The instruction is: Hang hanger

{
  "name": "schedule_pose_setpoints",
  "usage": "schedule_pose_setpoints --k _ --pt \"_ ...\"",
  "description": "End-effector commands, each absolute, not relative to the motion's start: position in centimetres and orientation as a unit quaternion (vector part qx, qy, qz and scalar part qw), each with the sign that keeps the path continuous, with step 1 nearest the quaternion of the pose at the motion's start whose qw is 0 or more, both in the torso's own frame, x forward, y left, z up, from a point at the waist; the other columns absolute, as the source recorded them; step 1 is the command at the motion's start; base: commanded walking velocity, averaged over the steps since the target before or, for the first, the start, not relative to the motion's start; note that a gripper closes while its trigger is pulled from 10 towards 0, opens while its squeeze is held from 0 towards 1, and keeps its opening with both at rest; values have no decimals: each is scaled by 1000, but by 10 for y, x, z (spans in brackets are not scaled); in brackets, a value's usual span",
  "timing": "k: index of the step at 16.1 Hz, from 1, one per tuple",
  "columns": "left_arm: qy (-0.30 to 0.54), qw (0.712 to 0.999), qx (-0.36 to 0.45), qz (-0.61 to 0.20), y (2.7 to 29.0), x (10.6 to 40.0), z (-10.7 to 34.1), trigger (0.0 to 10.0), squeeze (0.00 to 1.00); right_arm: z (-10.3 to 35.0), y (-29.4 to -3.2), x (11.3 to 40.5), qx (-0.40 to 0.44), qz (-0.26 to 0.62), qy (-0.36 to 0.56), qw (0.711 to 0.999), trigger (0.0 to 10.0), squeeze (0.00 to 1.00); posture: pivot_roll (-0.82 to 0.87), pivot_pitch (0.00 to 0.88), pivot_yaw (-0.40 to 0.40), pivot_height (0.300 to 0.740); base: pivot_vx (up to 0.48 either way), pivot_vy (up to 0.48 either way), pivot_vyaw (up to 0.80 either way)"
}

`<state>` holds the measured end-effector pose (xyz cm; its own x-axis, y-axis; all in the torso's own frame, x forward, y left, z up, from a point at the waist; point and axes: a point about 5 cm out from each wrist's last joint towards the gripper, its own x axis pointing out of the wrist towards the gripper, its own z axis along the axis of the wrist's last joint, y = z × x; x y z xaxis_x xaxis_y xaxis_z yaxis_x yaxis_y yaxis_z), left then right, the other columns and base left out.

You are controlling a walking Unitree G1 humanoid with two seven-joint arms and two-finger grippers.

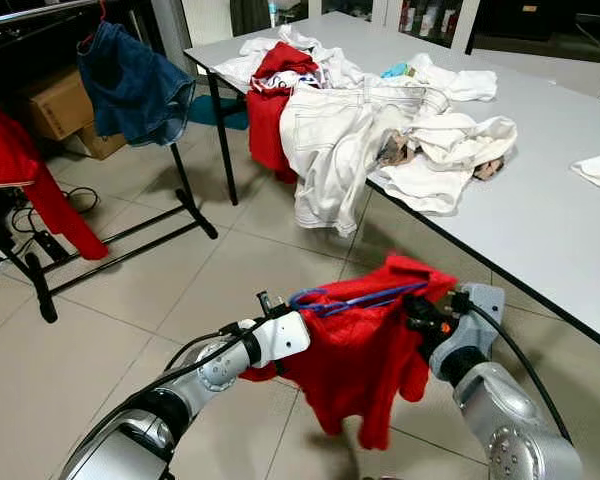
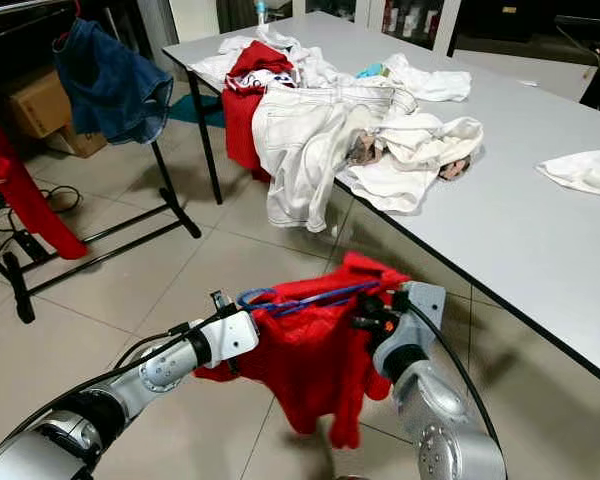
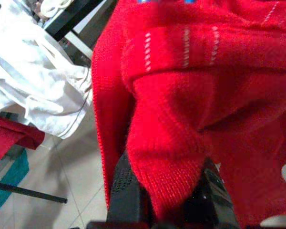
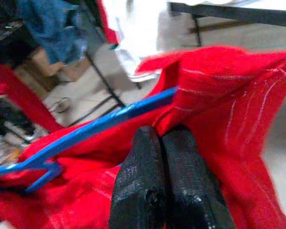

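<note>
A red sweater (image 1: 360, 360) hangs on a blue hanger (image 1: 355, 297) in the air in front of me, between my two arms and over the tiled floor. My left gripper (image 3: 164, 191) is shut on a fold of the sweater's left side. My right gripper (image 4: 161, 167) has its fingers pressed together at the sweater's right shoulder (image 1: 420, 312), with the hanger's blue arm (image 4: 109, 119) running just past them. The hanger's hook (image 1: 305, 298) points toward my left arm. A black clothes rack (image 1: 120, 240) stands at the far left.
On the rack hang a blue denim garment (image 1: 130, 85) and a red garment (image 1: 20, 170). A grey table (image 1: 560, 230) on the right carries a pile of white and red clothes (image 1: 340, 140) that spills over its edge. A cardboard box (image 1: 55, 105) sits behind the rack.
</note>
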<state>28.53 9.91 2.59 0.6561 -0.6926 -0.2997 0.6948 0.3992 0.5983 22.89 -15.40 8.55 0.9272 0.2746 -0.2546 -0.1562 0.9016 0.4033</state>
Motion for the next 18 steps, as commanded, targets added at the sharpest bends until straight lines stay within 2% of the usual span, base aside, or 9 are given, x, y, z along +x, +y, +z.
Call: schedule_pose_setpoints --k 1,7,9,11,12,13,15,16,18 --pt "-7 840 351 -414 96 287 30 10000 0 94 -139 227 205 170 139 954 0 0 -180 0 64 740 0 0 0" --pt "73 839 321 -432 92 287 18 10000 0 105 -136 226 181 222 106 952 0 0 -175 0 58 740 0 0 0" --pt "80 843 307 -434 89 289 20 10000 0 106 -138 229 177 208 104 956 0 0 -179 0 61 740 0 0 0" --pt "70 848 306 -427 89 293 24 10000 0 97 -150 233 155 152 120 969 0 0 -179 0 64 740 0 0 0" --pt "69 850 304 -425 89 294 25 10000 0 93 -161 234 135 114 128 976 1059 0 -181 0 66 740 0 0 0" --pt "68 851 304 -423 90 294 26 10000 0 87 -175 234 120 58 143 981 10000 0 -181 0 66 740 0 0 0" --pt "65 854 302 -418 91 295 28 10000 0 78 -191 230 91 -3 172 981 10000 0 -182 0 67 740 0 0 0" --pt "62 855 302 -416 91 296 28 10000 0 79 -192 229 84 -9 170 982 10000 1000 -183 0 67 740 0 0 0" --pt "60 857 302 -414 91 296 29 10000 0 85 -191 229 84 -13 159 984 10000 1000 -183 0 67 740 0 0 0"
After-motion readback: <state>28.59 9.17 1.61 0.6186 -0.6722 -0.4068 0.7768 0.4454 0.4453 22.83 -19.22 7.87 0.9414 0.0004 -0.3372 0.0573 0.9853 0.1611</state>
